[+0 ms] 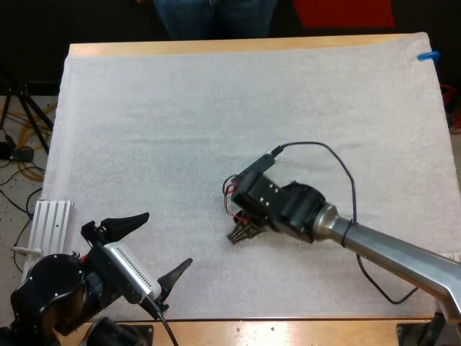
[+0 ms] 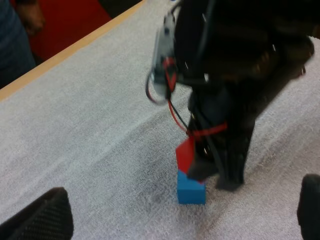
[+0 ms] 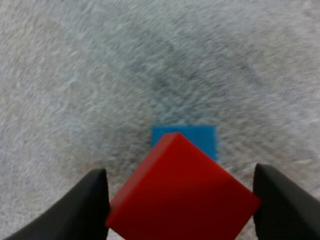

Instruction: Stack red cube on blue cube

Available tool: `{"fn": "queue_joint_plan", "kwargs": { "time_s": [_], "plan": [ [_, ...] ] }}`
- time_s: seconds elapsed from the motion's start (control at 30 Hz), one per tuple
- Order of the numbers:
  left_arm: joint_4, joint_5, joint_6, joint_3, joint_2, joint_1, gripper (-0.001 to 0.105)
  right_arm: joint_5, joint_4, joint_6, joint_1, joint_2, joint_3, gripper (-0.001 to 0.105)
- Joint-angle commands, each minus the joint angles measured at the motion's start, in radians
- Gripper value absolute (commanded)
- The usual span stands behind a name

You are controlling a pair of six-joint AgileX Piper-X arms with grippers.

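Right gripper (image 1: 240, 232): clamped on the red cube, its two black fingers pressing on opposite corners of it. It points down at the mat a little to the near side of the mat's middle.
Red cube (image 3: 182, 195): held between the right gripper's fingers and clear of the mat, turned cornerwise to the blue cube's edges. From the left wrist view it looks tilted, with its lowest corner right at the blue cube's top face. Whether the two touch cannot be told.
Blue cube (image 3: 197, 137): lies flat on the mat directly below the red cube. From the right wrist view the red cube covers its near part, and only its far edge and corners show.
Left gripper (image 1: 166, 238): wide, with its fingers standing far apart and nothing between them. It hangs over the near left part of the mat, well apart from both cubes.
White mat (image 1: 180, 108): covers nearly all of the tabletop, and the blue cube rests on it.
Tabletop (image 1: 216, 46): wooden, showing as a strip along the mat's far edge and another along its near edge.
Person (image 1: 212, 14): legs in blue jeans stand just beyond the tabletop's far side.
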Motion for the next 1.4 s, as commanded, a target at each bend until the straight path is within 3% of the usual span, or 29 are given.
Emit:
{"fn": "queue_joint_plan", "kwargs": {
  "time_s": [0.0,0.4,0.7,1.0,1.37],
  "plan": [
    [-0.002,0.003,-0.007,-0.004,0.003,-0.004,0.087,0.012,-0.039,-0.008,0.002,-0.014,0.009,0.0],
    [-0.002,0.003,-0.007,-0.004,0.003,-0.004,0.087,0.019,-0.123,-0.095,-0.001,0.035,0.026,0.0],
    [-0.002,0.003,-0.007,-0.004,0.003,-0.004,0.087,0.094,-0.131,-0.091,-0.001,0.066,0.026,0.0],
    [-0.002,0.003,-0.007,-0.004,0.003,-0.004,0.087,0.094,-0.114,-0.027,-0.001,0.076,0.026,0.0],
    [-0.002,0.003,-0.007,-0.004,0.003,-0.004,0.087,0.083,-0.091,-0.018,-0.001,0.087,0.026,0.0]
  ]
}}
